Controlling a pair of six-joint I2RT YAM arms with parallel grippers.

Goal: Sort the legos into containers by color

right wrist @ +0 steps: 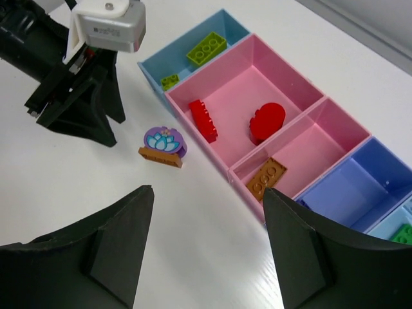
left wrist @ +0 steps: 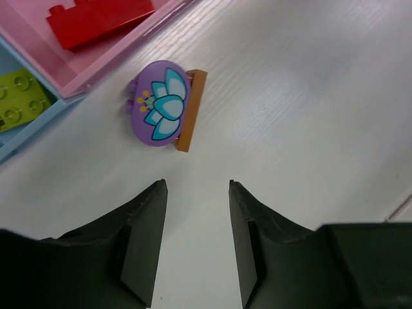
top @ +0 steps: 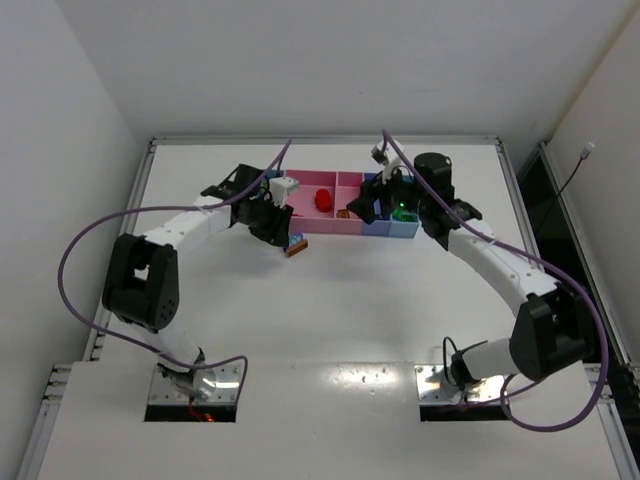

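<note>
A round purple lego (left wrist: 161,103) with a lotus picture lies beside an orange-brown brick on the table, just in front of the containers (top: 330,231). It also shows in the right wrist view (right wrist: 164,140). My left gripper (left wrist: 196,183) is open and empty, a short way from this piece. My right gripper (right wrist: 207,191) is open and empty, above the table in front of the pink bins. The big pink bin (right wrist: 238,90) holds two red legos (right wrist: 203,119). The left light blue bin holds green legos (right wrist: 206,46). A small pink bin holds an orange brick (right wrist: 266,176).
The periwinkle bin (right wrist: 354,187) lies right of the pink ones, with a green lego (right wrist: 402,233) in the far light blue bin. The left wrist's white camera block (right wrist: 106,26) hangs over the table left of the bins. Purple cables (top: 75,250) loop from both arms.
</note>
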